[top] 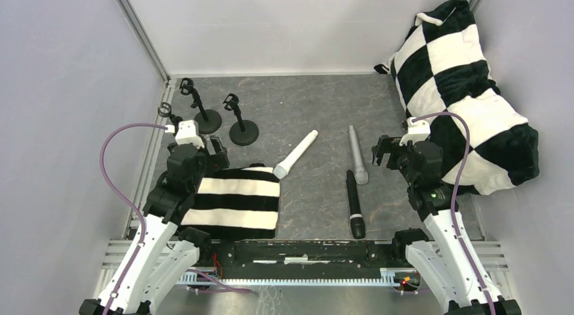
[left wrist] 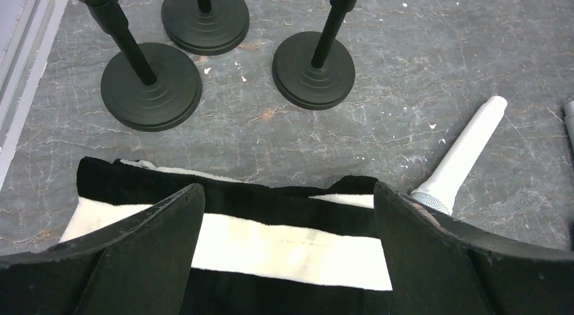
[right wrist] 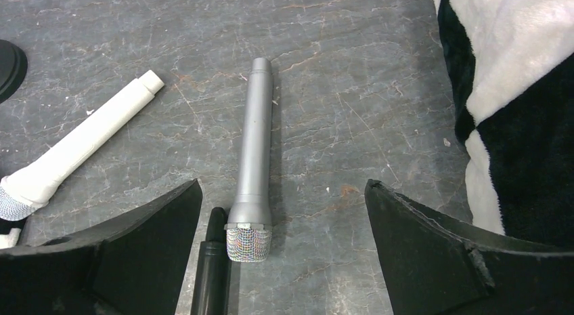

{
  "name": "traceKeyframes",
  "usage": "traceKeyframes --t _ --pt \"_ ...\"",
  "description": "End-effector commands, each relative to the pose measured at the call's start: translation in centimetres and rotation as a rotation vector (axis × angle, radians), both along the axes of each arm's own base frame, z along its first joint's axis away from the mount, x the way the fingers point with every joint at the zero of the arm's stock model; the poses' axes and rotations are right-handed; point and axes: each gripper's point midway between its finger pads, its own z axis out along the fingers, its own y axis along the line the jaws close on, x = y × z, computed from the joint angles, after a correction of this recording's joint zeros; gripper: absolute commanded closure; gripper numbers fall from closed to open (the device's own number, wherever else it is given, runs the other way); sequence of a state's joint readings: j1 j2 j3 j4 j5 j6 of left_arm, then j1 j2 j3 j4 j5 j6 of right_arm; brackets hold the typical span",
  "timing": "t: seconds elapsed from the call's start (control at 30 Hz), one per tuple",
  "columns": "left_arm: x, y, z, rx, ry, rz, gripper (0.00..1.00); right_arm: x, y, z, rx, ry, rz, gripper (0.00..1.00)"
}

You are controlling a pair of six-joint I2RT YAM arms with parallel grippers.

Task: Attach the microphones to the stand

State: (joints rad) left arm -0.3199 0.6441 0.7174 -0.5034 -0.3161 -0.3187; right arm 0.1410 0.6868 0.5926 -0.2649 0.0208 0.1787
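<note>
Three microphones lie flat on the counter (top: 304,112), both tools are open and empty.

The three black stands (left wrist: 150,85) are upright at the far left, with no microphone in them. The white microphone (top: 296,154) lies slanted in the middle, its head at the far right corner of the striped cloth (top: 233,203). To its right is the silver-grey microphone (top: 357,154), and the black microphone (top: 354,204) is just beside its head, on the near side. The left tool (left wrist: 288,213) hangs over the cloth with jaws wide apart, holding nothing. The right tool (right wrist: 283,193) is equally wide over the silver-grey head, beside the checkered cushion (top: 467,91).
</note>
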Motion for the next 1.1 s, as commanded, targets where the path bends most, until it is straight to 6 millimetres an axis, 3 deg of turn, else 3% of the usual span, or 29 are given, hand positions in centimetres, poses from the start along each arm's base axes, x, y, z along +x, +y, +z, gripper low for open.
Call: traceKeyframes --t 0.0,0.27,0.43,0.6,0.8,1.07 --pt "0.4 0.6 2.2 -0.042 -0.052 0.060 0.00 0.5 -0.6 3.0 0.010 -0.086 -0.035 0.02" --pt "0.6 1.3 2.0 -0.049 -0.044 0.114 0.00 0.0 -0.6 2.3 0.027 -0.082 -0.046 0.02" --pt "2.0 -0.3 3.4 -0.139 -0.142 0.063 0.00 -0.1 0.4 1.9 0.073 -0.070 -0.006 0.02" --pt "5.2 -1.7 4.2 -0.188 -0.205 0.052 0.00 -0.4 2.1 1.1 0.132 -0.044 0.068 0.02" --pt "9.9 -3.4 3.0 -0.238 -0.258 0.070 0.00 -0.9 2.8 0.2 0.170 -0.047 0.092 0.02" --pt "14.2 -4.4 0.7 -0.222 -0.387 0.084 0.04 -1.4 3.4 -0.5 0.186 -0.040 0.129 0.02"
